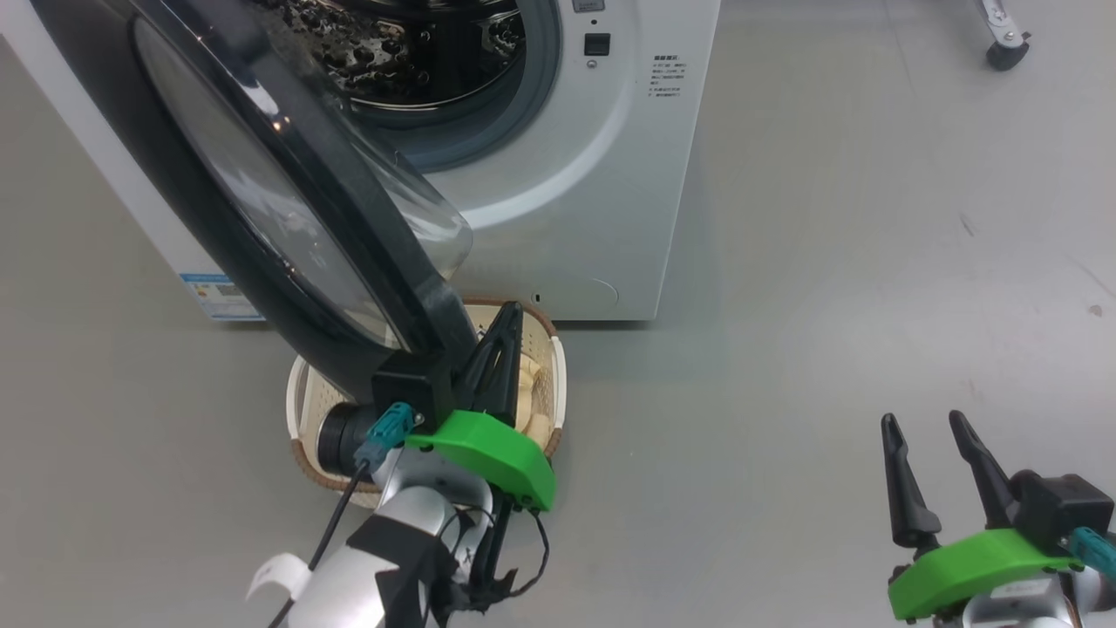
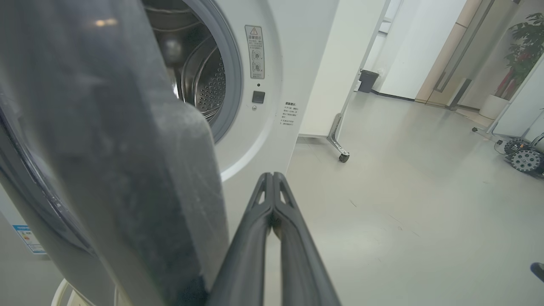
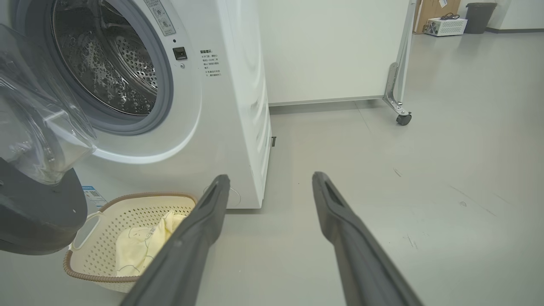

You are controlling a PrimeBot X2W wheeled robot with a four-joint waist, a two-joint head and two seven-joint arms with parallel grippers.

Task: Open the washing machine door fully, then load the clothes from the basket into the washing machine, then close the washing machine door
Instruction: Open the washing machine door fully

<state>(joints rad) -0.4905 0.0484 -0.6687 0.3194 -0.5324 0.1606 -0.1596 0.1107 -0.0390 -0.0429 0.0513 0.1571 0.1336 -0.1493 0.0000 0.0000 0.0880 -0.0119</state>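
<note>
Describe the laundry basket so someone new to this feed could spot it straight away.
Find the big white washing machine standing on the grey floor. At its foot, partly under the open black-rimmed door, sits the basket. It is the only cream, hole-sided tub with a brown rim and white handles, and pale yellow clothes lie in it.

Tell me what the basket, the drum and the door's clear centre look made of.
Basket: moulded cream plastic, matte, punched with regular holes; brown rim looks woven-patterned. Drum: apparently steel, shiny and perforated. Door's clear centre: transparent and glossy with reflections, likely glass, possibly clear plastic.
</note>
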